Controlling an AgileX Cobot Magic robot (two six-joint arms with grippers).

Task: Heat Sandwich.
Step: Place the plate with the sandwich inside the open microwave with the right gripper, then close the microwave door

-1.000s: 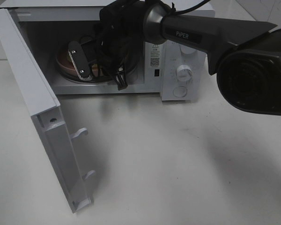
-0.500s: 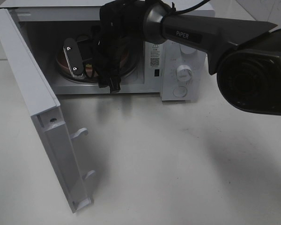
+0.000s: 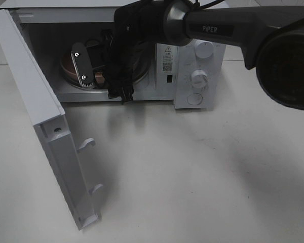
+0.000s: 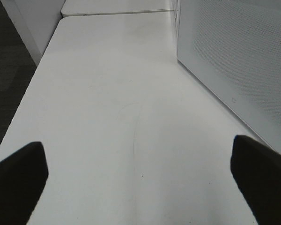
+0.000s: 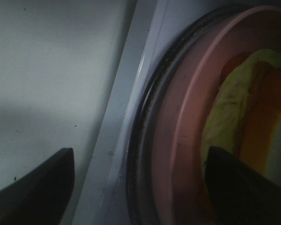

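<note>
White surface [image 3: 192,177] carries the open microwave [image 3: 200,76] at its far edge, sandwich [image 5: 229,103] on a plate [image 5: 187,117] inside; right jaws and left jaws alike gape empty, so withdrawing and shutting the door [image 3: 25,76] seems next.

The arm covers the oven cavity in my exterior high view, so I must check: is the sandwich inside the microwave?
Observer: Yes. In the right wrist view the sandwich lies on the pink plate, which sits on the turntable inside the microwave.
Operator: Do the right fingers clamp the plate?
Observer: No. The right gripper is open; the plate's rim shows between its fingers, not pinched.
Operator: And the left arm? I do not see it in my exterior high view.
Observer: The left gripper is open over the white table, beside a white perforated panel.
</note>
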